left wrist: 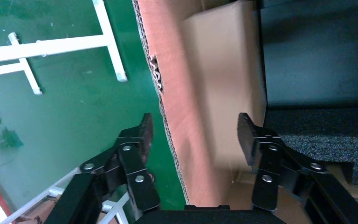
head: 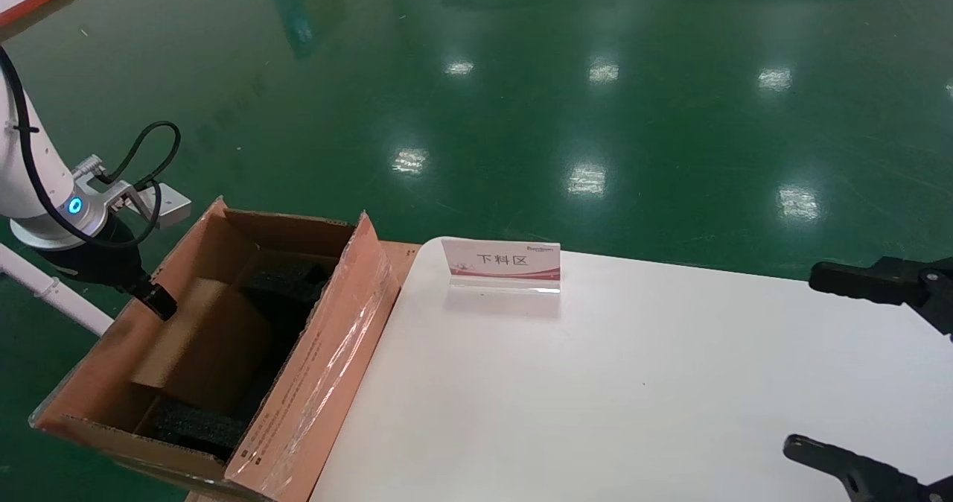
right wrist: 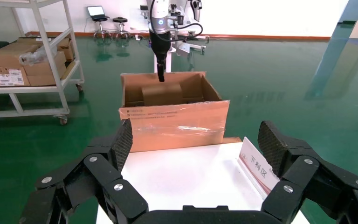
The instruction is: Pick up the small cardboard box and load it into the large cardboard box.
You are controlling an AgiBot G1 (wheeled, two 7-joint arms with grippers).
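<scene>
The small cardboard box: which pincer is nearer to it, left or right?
Left. The left pincer is open at the large cardboard box, just letting go of the small cardboard box. The right pincer is open far across the white table.

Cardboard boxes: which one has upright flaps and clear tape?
The large cardboard box beside the white table; the small cardboard box inside it is plain and closed. Left gripper, jaws opening, is over the carton's inside.

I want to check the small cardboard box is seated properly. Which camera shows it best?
The head view: the small cardboard box stands inside the large cardboard box, with black foam around it. The right wrist view shows only its top from afar; the left wrist view shows one blurred face beyond the open left gripper.
</scene>
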